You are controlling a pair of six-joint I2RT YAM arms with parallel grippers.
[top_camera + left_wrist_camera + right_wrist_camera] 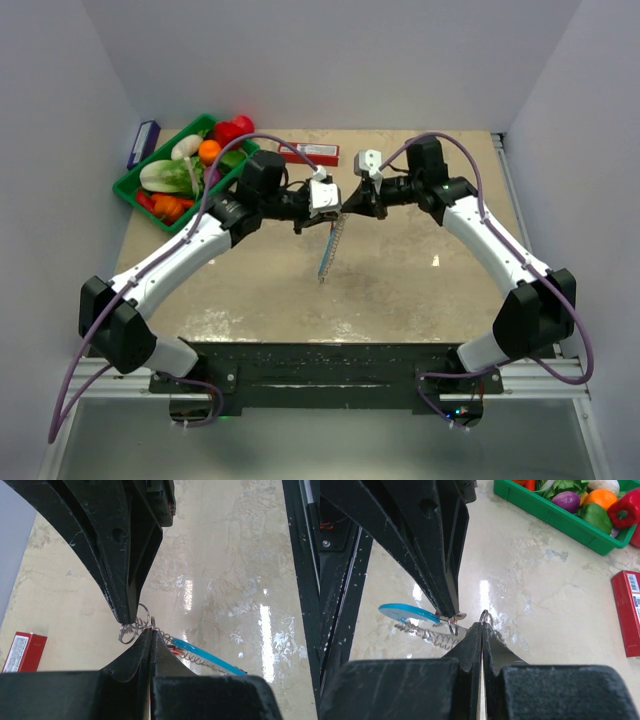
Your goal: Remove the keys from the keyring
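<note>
Over mid table (400, 290), keyring (330, 247) hangs as a limp strip just below both grippers. Tips nearly touching: left gripper (151, 631) pinched tight on keyring's thin wire loop, right gripper (481, 626) likewise clamped on a loop. Wrist views show blue curved section (407, 612), coiled silvery wire (427, 632), one red bit (175, 649). Top view gives only a blue-silver strip. Far: red box (308, 153), green veg tray (555, 511).
</note>
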